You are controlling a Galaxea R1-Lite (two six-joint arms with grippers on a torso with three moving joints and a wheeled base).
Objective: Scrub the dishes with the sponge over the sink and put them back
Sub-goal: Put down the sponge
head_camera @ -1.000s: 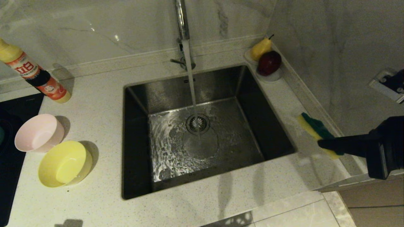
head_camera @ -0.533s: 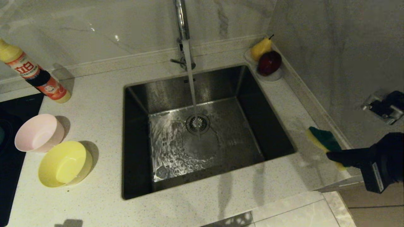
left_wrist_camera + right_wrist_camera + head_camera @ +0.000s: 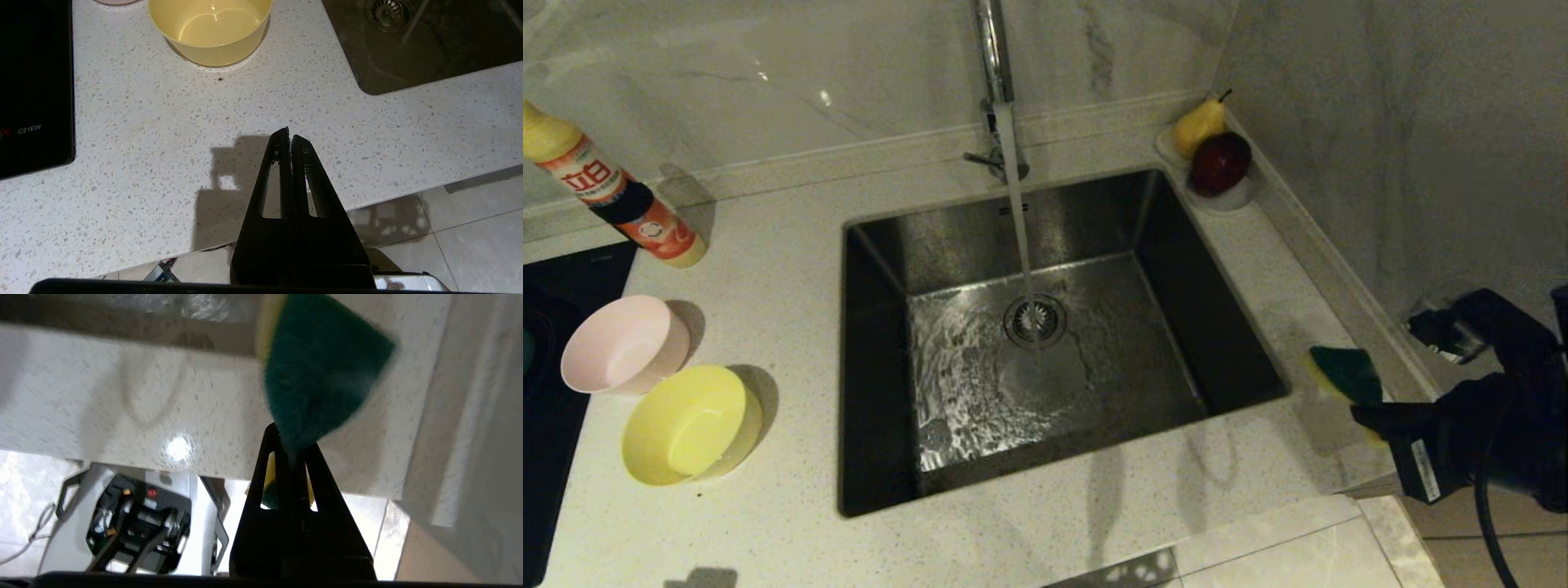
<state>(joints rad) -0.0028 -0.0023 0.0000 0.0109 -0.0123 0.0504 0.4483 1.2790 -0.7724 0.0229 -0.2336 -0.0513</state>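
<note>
Two fingers of the right gripper (image 3: 291, 451) are clamped across the middle of the sponge (image 3: 322, 375), held above the counter right of the sink (image 3: 882, 245). Such a thin pinch may let it slip. The left gripper (image 3: 290, 136) is closed, idle.

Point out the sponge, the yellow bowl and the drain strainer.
sponge (image 3: 1346, 374): head view, on its dark green scouring face.
yellow bowl (image 3: 690, 423): head view, on the inside of the bowl.
drain strainer (image 3: 1035, 320): head view, on its middle, in the sink floor.
</note>
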